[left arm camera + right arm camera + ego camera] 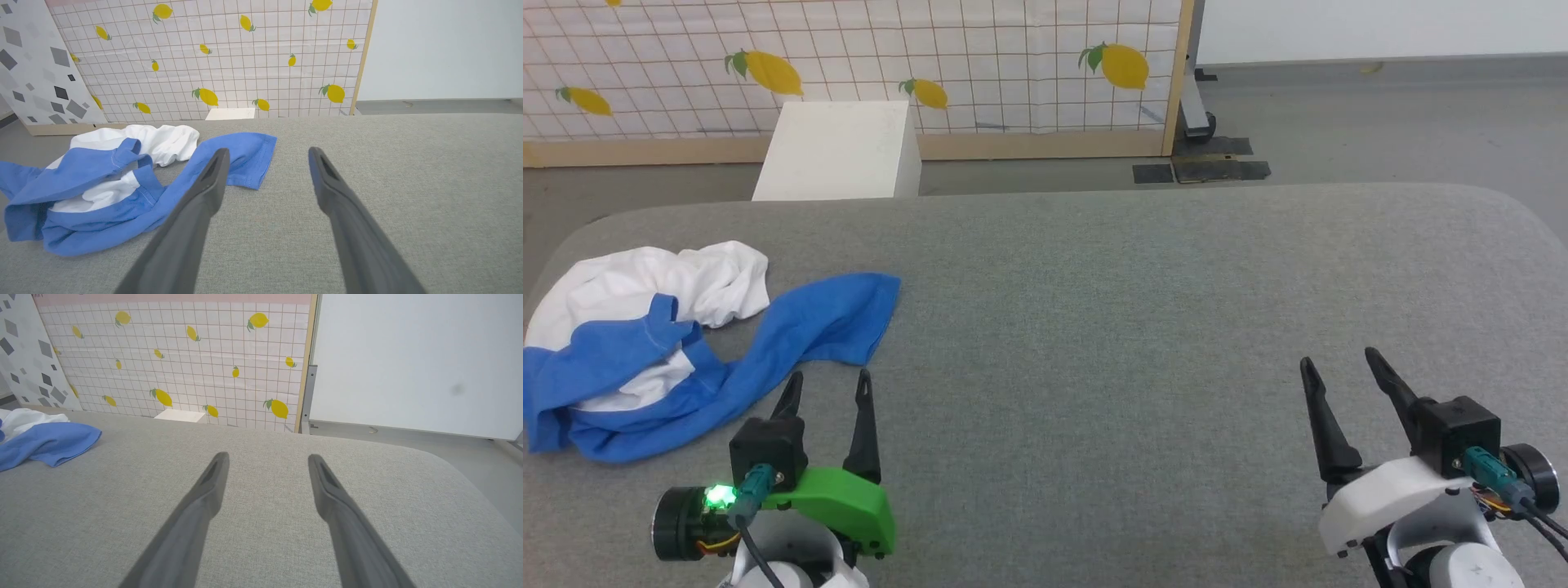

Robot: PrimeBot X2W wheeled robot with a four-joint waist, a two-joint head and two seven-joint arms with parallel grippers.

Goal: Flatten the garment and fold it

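The garment (pixel 645 343) lies crumpled in a heap at the left of the grey table (pixel 1143 327), white cloth bunched at the back and blue cloth twisted in front, one blue sleeve stretched toward the middle. My left gripper (pixel 829 384) stands open just in front of that sleeve, holding nothing. In the left wrist view the garment (pixel 102 183) lies left of my open left gripper (pixel 267 153), whose left finger crosses over the blue cloth. Far to the right my right gripper (pixel 1339 363) is open over bare table. The right wrist view shows my open right gripper (pixel 267 457), with the garment (pixel 45 443) at far left.
A white box (pixel 837 151) stands on the floor behind the table. A lemon-print tiled screen (pixel 849 57) with a wooden frame runs along the back. Grey floor and a white wall (pixel 408 363) lie to the right. The table's rounded right corner (pixel 1515 216) is near my right gripper.
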